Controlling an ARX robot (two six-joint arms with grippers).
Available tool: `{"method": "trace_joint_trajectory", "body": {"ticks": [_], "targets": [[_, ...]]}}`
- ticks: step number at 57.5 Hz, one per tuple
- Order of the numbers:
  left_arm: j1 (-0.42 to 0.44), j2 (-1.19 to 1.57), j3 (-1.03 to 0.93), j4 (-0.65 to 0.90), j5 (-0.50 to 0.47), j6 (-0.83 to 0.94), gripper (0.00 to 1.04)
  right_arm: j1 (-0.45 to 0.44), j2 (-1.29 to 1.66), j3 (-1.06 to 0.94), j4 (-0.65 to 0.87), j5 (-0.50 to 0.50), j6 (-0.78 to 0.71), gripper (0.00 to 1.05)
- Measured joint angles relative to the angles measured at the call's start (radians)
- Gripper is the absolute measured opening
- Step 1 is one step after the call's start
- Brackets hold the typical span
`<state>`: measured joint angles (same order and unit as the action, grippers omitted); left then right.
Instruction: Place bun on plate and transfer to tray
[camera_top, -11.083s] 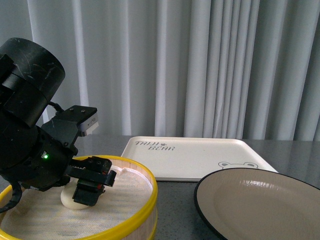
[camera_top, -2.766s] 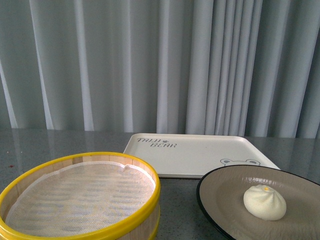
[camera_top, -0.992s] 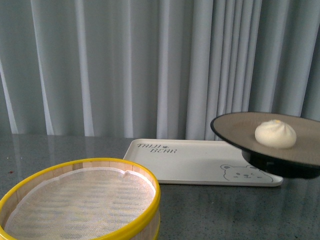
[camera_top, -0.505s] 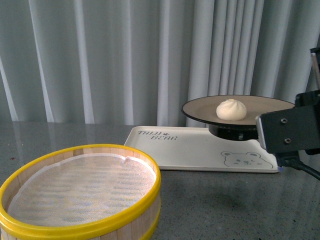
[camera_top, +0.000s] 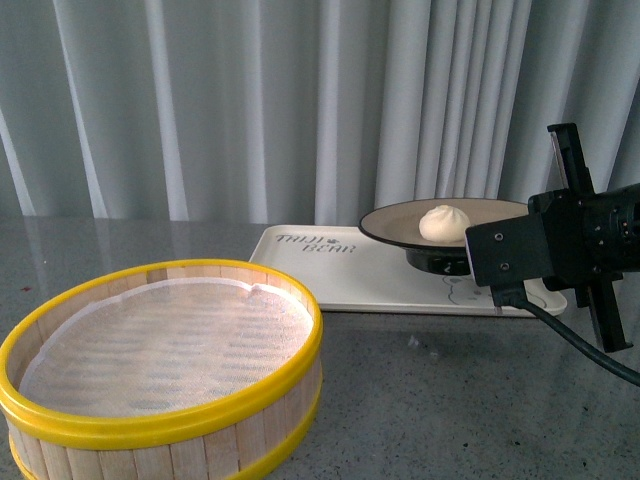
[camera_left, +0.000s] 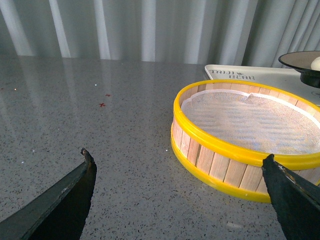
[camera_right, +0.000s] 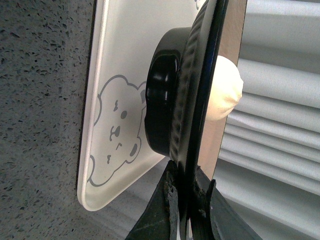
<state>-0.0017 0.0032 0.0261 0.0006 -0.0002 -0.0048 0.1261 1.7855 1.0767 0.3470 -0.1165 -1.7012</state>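
Observation:
The bun (camera_top: 444, 222) lies on the beige-grey, black-rimmed plate (camera_top: 395, 222). My right gripper (camera_top: 522, 236) is shut on the plate's right rim and holds it level, low over the bear end of the cream tray (camera_top: 335, 270). In the right wrist view the fingers (camera_right: 167, 200) pinch the plate's rim (camera_right: 202, 95). The bun (camera_right: 226, 90) is on one side and the black foot close to the tray (camera_right: 125, 60) on the other. I cannot tell whether the foot touches the tray. My left gripper (camera_left: 179, 162) is open and empty above the table, beside the steamer basket.
The yellow-rimmed bamboo steamer basket (camera_top: 160, 400) with a white cloth liner stands at the front left; it also shows in the left wrist view (camera_left: 240, 150). The grey speckled table (camera_top: 450, 400) runs back to pale curtains (camera_top: 250, 100).
The plate with the bun has come down and moved further back over the tray. My right gripper has moved with it and shows more fully.

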Motion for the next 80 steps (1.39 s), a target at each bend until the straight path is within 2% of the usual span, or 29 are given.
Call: {"method": "trace_joint_trajectory", "body": {"ticks": [27,50,59,71,80], "targets": [[0.000,0.000,0.000,0.000,0.000,0.000,0.98,-0.002,0.136,0.100,0.007,0.012,-0.022,0.02],[0.000,0.000,0.000,0.000,0.000,0.000,0.98,0.034,0.186,0.147,-0.024,0.065,0.048,0.03],[0.000,0.000,0.000,0.000,0.000,0.000,0.98,0.045,0.179,0.139,-0.073,0.111,0.087,0.27],[0.000,0.000,0.000,0.000,0.000,0.000,0.98,0.051,0.070,0.025,-0.043,0.079,0.143,0.59],[0.000,0.000,0.000,0.000,0.000,0.000,0.98,0.073,-0.132,-0.117,-0.011,0.066,0.259,0.86]]}}
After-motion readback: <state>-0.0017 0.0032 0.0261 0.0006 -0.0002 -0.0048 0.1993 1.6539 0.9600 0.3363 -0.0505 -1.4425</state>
